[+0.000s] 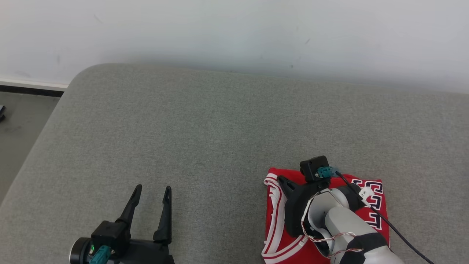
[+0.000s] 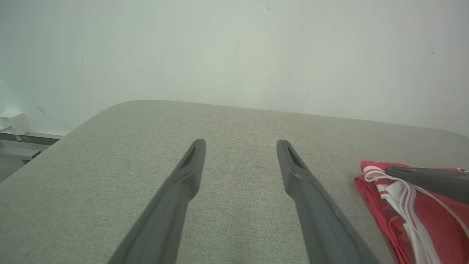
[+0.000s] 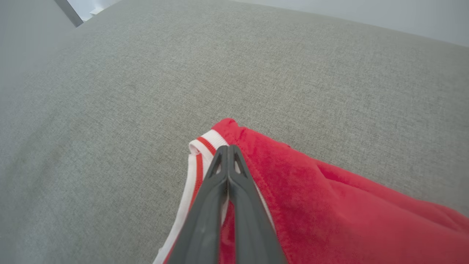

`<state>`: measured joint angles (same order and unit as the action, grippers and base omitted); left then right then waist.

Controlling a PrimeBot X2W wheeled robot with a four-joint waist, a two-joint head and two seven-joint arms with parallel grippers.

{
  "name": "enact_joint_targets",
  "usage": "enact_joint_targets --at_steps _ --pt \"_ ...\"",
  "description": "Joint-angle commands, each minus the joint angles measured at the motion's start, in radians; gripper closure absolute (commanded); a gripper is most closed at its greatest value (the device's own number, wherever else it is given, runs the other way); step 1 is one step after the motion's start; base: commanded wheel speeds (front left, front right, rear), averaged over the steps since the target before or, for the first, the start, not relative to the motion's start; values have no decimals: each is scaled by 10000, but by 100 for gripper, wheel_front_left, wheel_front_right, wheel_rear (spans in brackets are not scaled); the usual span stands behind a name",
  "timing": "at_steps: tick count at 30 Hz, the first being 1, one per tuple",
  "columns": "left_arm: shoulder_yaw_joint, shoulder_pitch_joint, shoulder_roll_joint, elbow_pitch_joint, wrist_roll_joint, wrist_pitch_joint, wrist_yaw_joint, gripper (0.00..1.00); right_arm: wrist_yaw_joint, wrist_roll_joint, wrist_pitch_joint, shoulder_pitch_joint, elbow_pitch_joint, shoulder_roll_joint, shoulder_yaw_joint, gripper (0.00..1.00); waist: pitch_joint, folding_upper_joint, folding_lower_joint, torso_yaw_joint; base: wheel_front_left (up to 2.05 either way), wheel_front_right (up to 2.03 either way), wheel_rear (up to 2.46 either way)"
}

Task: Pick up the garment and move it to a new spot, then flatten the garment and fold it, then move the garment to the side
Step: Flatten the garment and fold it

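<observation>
Logged on the grey cushion [image 1: 220,128]: 1 garment [image 3: 329,198], red with white-and-red striped trim, already folded into a compact packet, lying at the front right and well apart from the wall [image 1: 234,29]. Judged to be the last step, shifting the packet to the side. Found the right gripper [image 3: 228,148] closed, both fingers pressed together over the striped corner of the garment; cannot tell whether pinching a layer or merely resting on top. Found the left gripper [image 1: 152,189] wide open over bare cushion to the left, holding nothing. To do it well: confirm a hold through every layer at that corner, not just the top 1; travel low and slowly enough to keep the fold intact; bring the open gripper to the opposite edge against sagging or unfolding; set down flat, clear of the cushion's rim. Tally: 1 garment, 1 cushion, 2 grippers, 4 fingers.
</observation>
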<state>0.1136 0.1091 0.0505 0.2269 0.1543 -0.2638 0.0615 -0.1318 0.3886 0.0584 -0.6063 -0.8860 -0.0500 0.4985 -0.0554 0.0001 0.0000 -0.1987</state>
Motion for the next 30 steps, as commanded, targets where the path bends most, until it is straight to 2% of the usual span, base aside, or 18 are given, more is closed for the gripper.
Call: enact_joint_targets --at_steps 1,6,10,14,15,16,17,20,26,30 --pt "62 178 0 15 46 -1 -31 0 27 198 1 -190 -198 -6 175 100 -158 -1 0 -203 0 0 0" --pt "308 442 3 35 160 -1 -95 0 27 883 -350 -1068 -713 -7 786 100 -397 -1 0 -379 0 0 0" --pt "106 445 2 -37 147 -1 -165 0 27 1361 -1404 -1556 -602 -9 776 100 -353 -1 0 -166 0 0 0" --pt "-238 228 2 -47 7 -1 -252 0 27 1268 -2660 -1810 -570 -6 560 100 -82 -1 0 292 0 0 0" --pt "-332 176 3 -64 -36 -1 -279 0 27 1109 -2850 -1849 -573 -6 458 72 -5 -1 0 453 0 0 0" --pt "-447 128 0 -82 -61 -1 -316 0 27 934 -3005 -1869 -560 -9 281 15 69 -1 0 619 0 0 0" --pt "-608 79 3 -118 -13 -1 -340 0 27 769 -3110 -1831 -463 -11 85 0 158 -1 0 825 0 0 0" --pt "-939 -42 3 -247 -54 -1 -355 0 27 212 -3228 -1378 554 -215 -712 0 384 -1 0 1313 0 0 0" --pt "-1386 -358 -1 -412 135 -1 -505 0 27 -1055 -3221 620 3128 -768 -2550 0 787 -1 0 2140 0 0 0" --pt "-1538 -425 2 -353 138 -1 -604 0 27 -1500 -3221 1858 3629 -1073 -3277 0 907 -1 0 2494 0 0 0"
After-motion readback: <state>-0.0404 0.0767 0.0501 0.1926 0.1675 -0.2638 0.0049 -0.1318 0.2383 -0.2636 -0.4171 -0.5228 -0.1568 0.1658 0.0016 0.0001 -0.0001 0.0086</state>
